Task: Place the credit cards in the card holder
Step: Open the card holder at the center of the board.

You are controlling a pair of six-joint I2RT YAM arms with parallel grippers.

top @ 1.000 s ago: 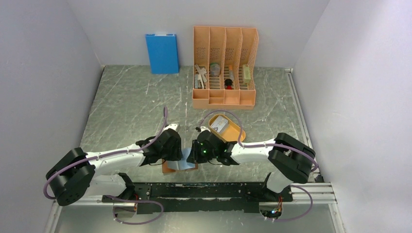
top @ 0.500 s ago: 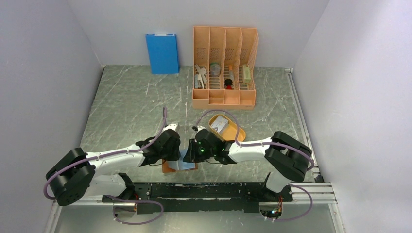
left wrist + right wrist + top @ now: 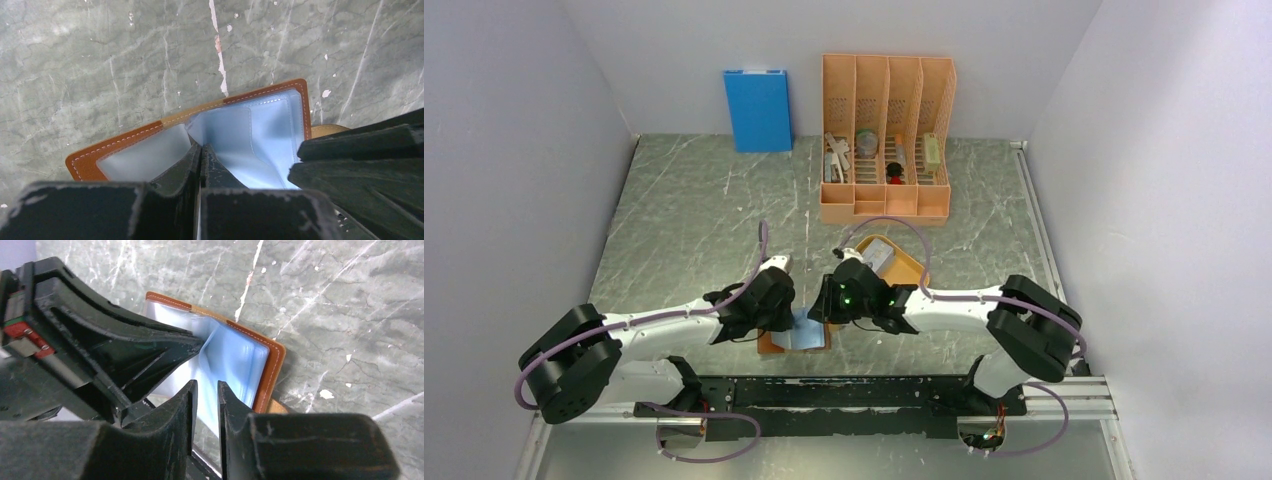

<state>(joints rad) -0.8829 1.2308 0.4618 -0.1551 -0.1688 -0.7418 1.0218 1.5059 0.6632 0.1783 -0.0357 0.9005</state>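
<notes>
Card holder spread open on the desk, near edge, between both arms.
Left tool clenched on a raised bluish sleeve; right tool just over the sleeves, released, fingers slightly parted.
</notes>
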